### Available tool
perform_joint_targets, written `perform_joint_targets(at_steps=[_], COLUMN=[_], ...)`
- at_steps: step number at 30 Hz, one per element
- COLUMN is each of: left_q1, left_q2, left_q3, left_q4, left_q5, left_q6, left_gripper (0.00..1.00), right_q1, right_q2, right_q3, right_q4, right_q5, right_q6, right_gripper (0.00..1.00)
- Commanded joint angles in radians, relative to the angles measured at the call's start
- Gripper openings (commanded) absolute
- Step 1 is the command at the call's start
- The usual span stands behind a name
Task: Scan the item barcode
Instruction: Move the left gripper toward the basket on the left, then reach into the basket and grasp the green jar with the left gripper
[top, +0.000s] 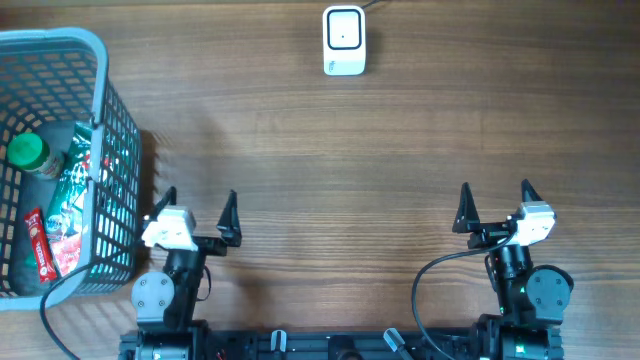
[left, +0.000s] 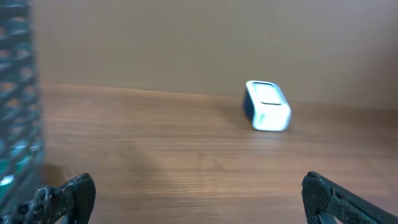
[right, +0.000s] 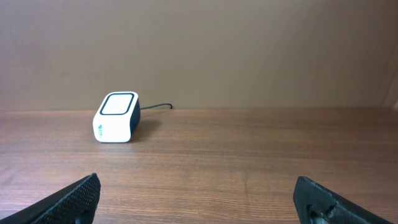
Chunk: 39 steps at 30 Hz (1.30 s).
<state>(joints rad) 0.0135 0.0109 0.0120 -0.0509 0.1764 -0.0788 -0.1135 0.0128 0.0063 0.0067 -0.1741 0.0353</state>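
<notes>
Both arms sit low at the near edge of the table, fingers spread and holding nothing.

In the overhead view, the left end effector (top: 200, 205) sits at 9 o'clock and the right end effector (top: 496, 195) at 3 o'clock. Both are level, point toward 12 o'clock, and have their jaws wide apart above the wooden table (top: 320, 150). The scanner (top: 344, 40) stands at 12 o'clock, well apart from both: a white box with rounded corners, dark sides and a pale window, with a thin cable (right: 157, 107) behind it. The grey mesh basket (top: 100, 60) at 9 o'clock holds a green-capped bottle (top: 28, 152) and a red packet (top: 37, 245).
</notes>
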Motion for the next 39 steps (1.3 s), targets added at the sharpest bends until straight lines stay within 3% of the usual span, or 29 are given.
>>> perform_joint_targets(at_steps=[1, 7, 12, 17, 23, 26, 31, 35, 39], left_q1=[0.005, 0.005, 0.005, 0.005, 0.005, 0.005, 0.007, 0.068, 0.242], left_q2=[-0.003, 0.018, 0.160, 0.403, 0.760, 0.861, 0.918, 0.962, 1.048], left_q3=[0.040, 0.191, 0.405, 0.722, 1.238, 1.391, 1.419, 1.420, 1.420], left_q4=[0.003, -0.064, -0.145, -0.334, -0.570, -0.632, -0.691, -0.689, -0.755], left_q5=[0.138, 0.138, 0.121, -0.080, -0.453, -0.479, -0.517, -0.741, -0.739], left_q6=[0.005, -0.004, -0.004, -0.004, -0.003, -0.005, -0.006, -0.164, -0.370], left_gripper=[1.00, 1.00, 1.00, 1.00, 1.00, 1.00, 1.00, 1.00, 1.00], right_q1=[0.005, 0.005, 0.005, 0.005, 0.005, 0.005, 0.005, 0.005, 0.005], right_q2=[-0.005, -0.005, -0.005, -0.005, -0.005, -0.005, -0.005, -0.005, -0.005], right_q3=[-0.001, -0.001, -0.001, -0.001, -0.001, -0.001, -0.001, -0.001, -0.001], right_q4=[0.003, 0.003, 0.003, 0.003, 0.003, 0.003, 0.003, 0.003, 0.003], right_q5=[0.021, 0.021, 0.021, 0.021, 0.021, 0.021, 0.021, 0.021, 0.021], right_q6=[-0.008, -0.008, -0.008, -0.008, -0.008, -0.008, -0.008, -0.008, -0.008], right_gripper=[1.00, 1.00, 1.00, 1.00, 1.00, 1.00, 1.00, 1.00, 1.00])
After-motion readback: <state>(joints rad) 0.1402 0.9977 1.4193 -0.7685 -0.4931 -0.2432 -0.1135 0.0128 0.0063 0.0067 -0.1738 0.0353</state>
